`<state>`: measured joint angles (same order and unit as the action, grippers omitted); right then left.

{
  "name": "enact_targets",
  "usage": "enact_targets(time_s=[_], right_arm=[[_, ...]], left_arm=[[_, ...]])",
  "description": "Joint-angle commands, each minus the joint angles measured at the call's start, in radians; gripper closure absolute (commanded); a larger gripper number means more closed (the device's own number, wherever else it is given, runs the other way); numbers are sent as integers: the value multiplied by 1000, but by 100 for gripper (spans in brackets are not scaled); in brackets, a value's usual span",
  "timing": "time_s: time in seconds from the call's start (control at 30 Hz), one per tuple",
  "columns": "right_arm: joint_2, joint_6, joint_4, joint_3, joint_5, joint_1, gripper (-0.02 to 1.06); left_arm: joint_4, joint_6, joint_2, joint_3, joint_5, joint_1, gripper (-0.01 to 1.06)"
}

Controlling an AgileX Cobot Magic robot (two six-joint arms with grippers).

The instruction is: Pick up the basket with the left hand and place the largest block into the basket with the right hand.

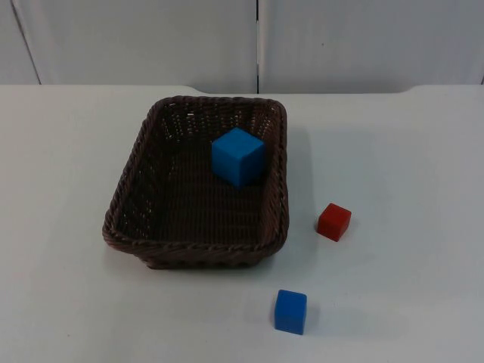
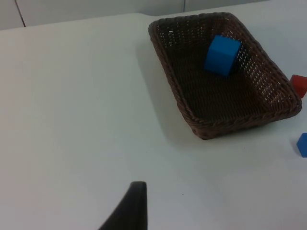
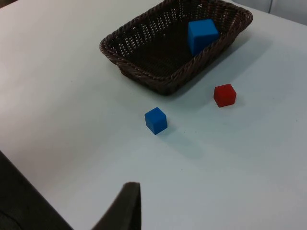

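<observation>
A dark brown wicker basket (image 1: 128, 198) stands on the white table, left of centre. The largest block, a big blue cube (image 1: 237, 156), lies inside it against the far right wall. The same basket (image 2: 192, 117) and big blue cube (image 2: 221, 55) appear in the left wrist view, well ahead of my left gripper (image 2: 132, 206), which hangs over bare table. My right gripper (image 3: 125, 208) is also held back over bare table, with the basket (image 3: 144, 79) and big blue cube (image 3: 201, 34) far ahead of it. Neither gripper holds anything that I can see.
A small red cube (image 1: 333, 221) lies on the table right of the basket. A small blue cube (image 1: 290, 311) lies near the front edge, in front of the basket's right corner. The grey partition wall (image 1: 249, 38) closes the far side.
</observation>
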<state>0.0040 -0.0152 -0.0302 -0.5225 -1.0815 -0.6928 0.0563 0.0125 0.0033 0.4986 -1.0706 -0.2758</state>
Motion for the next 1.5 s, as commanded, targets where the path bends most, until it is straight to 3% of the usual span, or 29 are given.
enact_targets(time_s=[0.0,0.83,1.47], right_arm=[[-4,0,2,7,4,-2,-1],[-4,0,-1,7,5,-2,-1],[-4,0,-1,7,5,-2,-1]], left_arm=[[10,0,-3,-4,-1,-2,0],[8,0,-3,-4,-1,0,0],[6,0,-3,-4,-1,235,0]])
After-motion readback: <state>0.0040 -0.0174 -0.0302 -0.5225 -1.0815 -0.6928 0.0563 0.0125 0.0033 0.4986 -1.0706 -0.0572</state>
